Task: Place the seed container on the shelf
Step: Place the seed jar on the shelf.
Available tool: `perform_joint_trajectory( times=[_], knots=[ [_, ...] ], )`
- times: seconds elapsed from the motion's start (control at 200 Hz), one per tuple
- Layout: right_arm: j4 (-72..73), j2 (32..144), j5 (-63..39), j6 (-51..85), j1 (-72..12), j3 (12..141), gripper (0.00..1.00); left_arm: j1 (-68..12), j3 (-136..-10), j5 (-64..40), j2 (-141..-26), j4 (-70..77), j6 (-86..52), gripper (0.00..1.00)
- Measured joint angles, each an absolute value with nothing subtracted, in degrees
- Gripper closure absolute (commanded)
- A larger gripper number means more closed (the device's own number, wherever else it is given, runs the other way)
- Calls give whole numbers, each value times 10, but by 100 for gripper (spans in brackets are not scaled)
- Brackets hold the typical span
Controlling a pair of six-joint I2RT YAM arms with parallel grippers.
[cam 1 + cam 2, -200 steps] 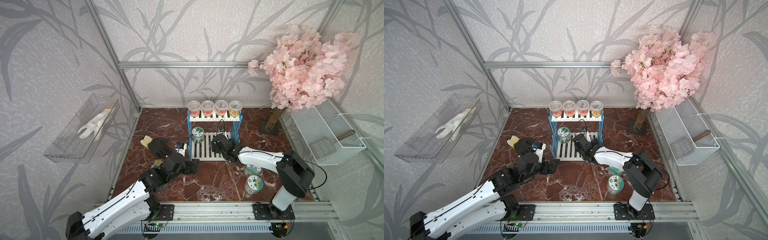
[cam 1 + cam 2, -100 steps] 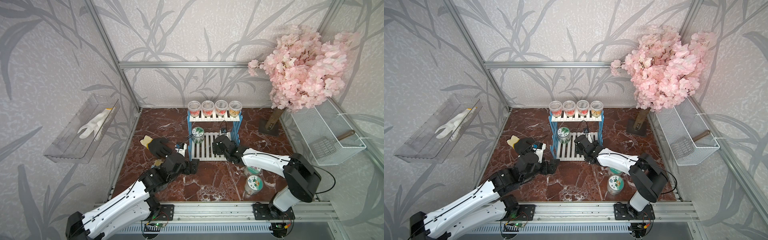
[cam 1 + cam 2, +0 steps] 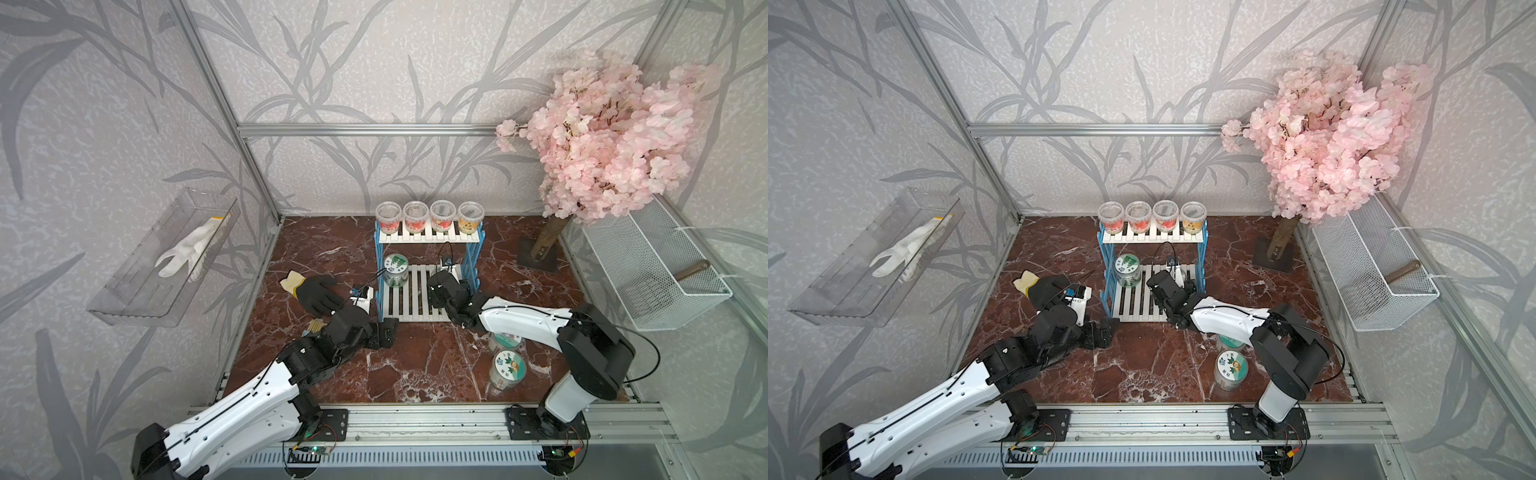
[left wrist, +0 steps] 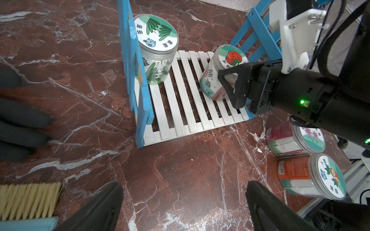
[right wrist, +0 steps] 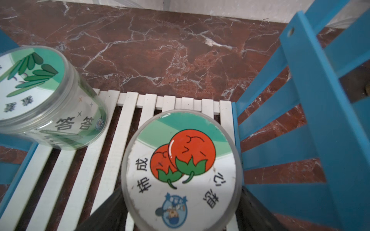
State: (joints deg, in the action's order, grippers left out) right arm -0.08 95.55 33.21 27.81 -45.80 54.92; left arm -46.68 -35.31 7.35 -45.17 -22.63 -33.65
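The seed container (image 4: 220, 74) (image 5: 180, 170), a clear jar with two red fruits on its lid, stands on the right side of the lower white slatted tier of the blue-framed shelf (image 3: 415, 299) (image 3: 1138, 307) (image 4: 180, 104) (image 5: 128, 124). My right gripper (image 3: 442, 286) (image 3: 1167, 291) (image 4: 230, 80) (image 5: 182, 200) reaches in from the front, its fingers against both sides of the jar. A second jar with a green leaf lid (image 3: 395, 270) (image 4: 156, 50) stands at the tier's left. My left gripper (image 3: 384, 332) (image 4: 184, 192) hangs open and empty over the floor before the shelf.
Two more jars (image 3: 509, 365) (image 4: 312, 176) sit on the floor under my right forearm. Several small cups (image 3: 428, 216) line the upper tier. A black glove (image 3: 318, 293) and a brush (image 4: 30, 198) lie to the left. A blossom tree (image 3: 544, 249) and wire basket (image 3: 656, 270) stand right.
My right gripper's fingers have drawn in around the seed container, and the right elbow has swung slightly outward. The left arm has not moved.
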Motion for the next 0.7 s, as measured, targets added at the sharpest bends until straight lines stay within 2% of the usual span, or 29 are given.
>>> perform_joint_trajectory(
  times=[0.435, 0.7],
  knots=[
    [78, 1005, 401, 240, -458, 561, 19, -466, -351, 74, -452, -226, -336, 0],
    [101, 1019, 432, 229, -458, 561, 15, -466, -349, 74, -452, -226, -336, 0]
  ],
)
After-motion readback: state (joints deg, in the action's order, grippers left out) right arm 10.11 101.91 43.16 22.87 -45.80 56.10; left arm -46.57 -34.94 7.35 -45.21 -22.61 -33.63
